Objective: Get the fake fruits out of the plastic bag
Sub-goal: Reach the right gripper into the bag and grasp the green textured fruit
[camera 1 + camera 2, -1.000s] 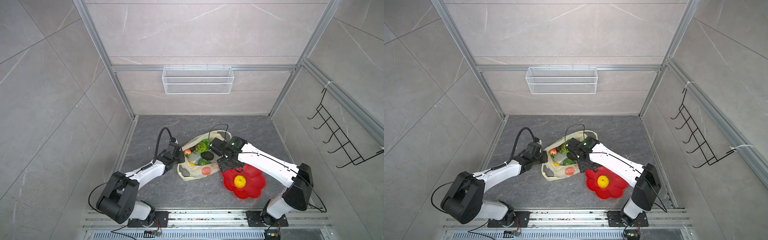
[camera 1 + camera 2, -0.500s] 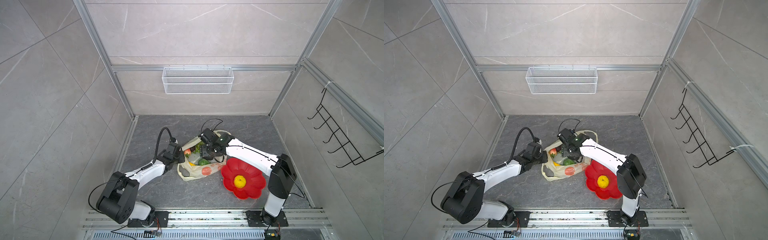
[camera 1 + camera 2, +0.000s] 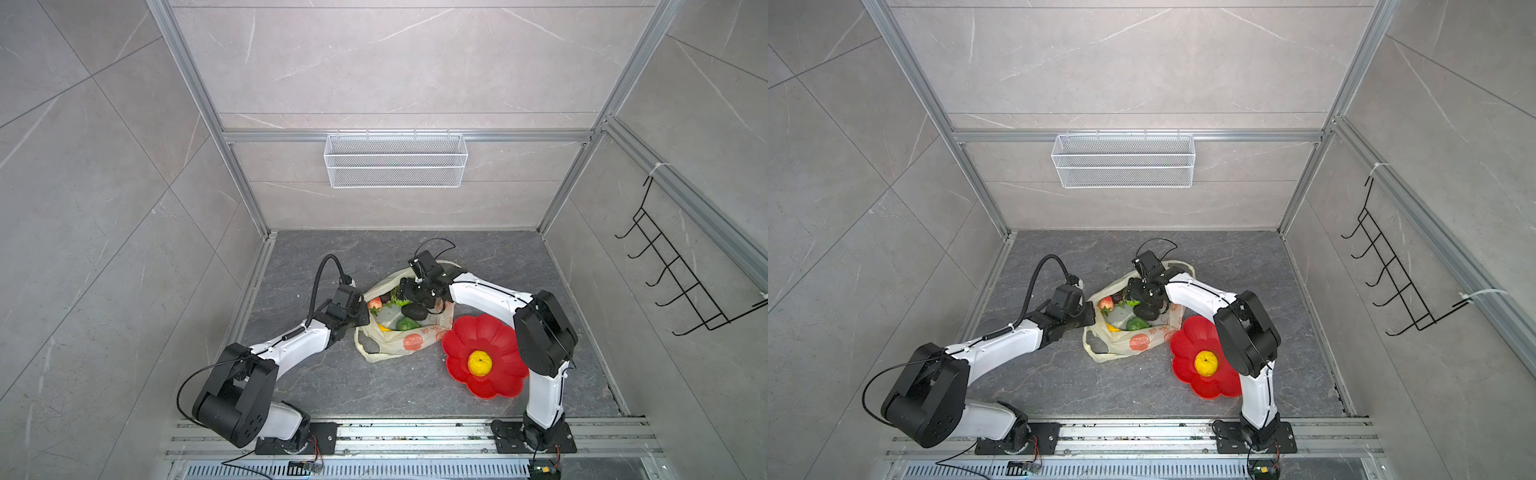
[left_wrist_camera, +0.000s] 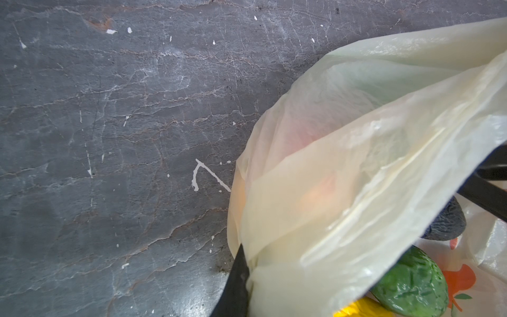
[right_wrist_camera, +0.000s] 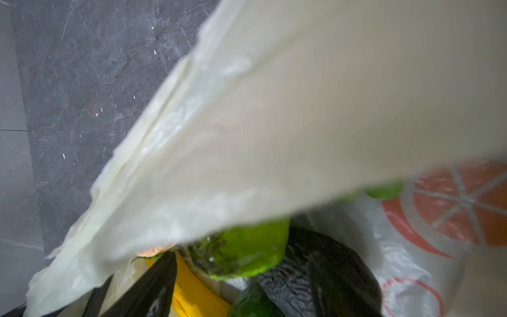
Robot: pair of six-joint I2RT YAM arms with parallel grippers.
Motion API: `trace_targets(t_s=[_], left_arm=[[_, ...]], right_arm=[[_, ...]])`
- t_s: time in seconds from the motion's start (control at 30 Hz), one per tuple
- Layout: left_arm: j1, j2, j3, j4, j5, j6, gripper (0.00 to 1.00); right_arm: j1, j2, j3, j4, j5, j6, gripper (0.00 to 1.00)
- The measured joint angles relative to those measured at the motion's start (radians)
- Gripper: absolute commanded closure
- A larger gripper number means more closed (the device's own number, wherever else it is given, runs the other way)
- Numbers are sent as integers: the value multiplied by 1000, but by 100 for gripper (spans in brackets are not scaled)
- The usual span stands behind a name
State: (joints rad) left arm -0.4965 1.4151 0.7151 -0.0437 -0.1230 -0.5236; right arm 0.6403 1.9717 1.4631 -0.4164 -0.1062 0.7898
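Over thin pale-yellow plastic bag, R jaws, wide, are arriving from red flower plate; L jaws are pinching rim; next pick starting.

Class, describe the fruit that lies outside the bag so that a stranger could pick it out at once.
On the dark grey stone floor, beside the pale-yellow plastic bag, lies a red flower-shaped plate. At its centre sits a round yellow lemon-like fruit. It is the only fruit outside the bag, and nothing else shares the plate.
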Motion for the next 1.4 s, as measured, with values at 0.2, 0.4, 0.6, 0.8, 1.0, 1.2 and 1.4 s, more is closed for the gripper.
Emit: trace_targets(t_s=[0.2, 0.4, 0.6, 0.8, 1.0, 1.2, 1.4], left_arm=[[0, 0, 0, 0, 2, 0, 91], [0, 0, 0, 0, 2, 0, 90], [0, 0, 0, 0, 2, 0, 90], [0, 0, 0, 0, 2, 0, 90], [0, 0, 0, 0, 2, 0, 90], [0, 0, 0, 0, 2, 0, 90], [0, 0, 0, 0, 2, 0, 90]], right_arm=[[-18, 36, 0, 40, -31, 8, 21], [-19, 85, 1, 56, -43, 11, 18], [-19, 125, 36, 48, -43, 10, 19], [-19, 133, 50, 38, -32, -1, 26], [-14, 132, 59, 14, -13, -15, 29], [8, 117, 72, -45, 31, -45, 29], [40, 63, 83, -115, 82, -80, 29]])
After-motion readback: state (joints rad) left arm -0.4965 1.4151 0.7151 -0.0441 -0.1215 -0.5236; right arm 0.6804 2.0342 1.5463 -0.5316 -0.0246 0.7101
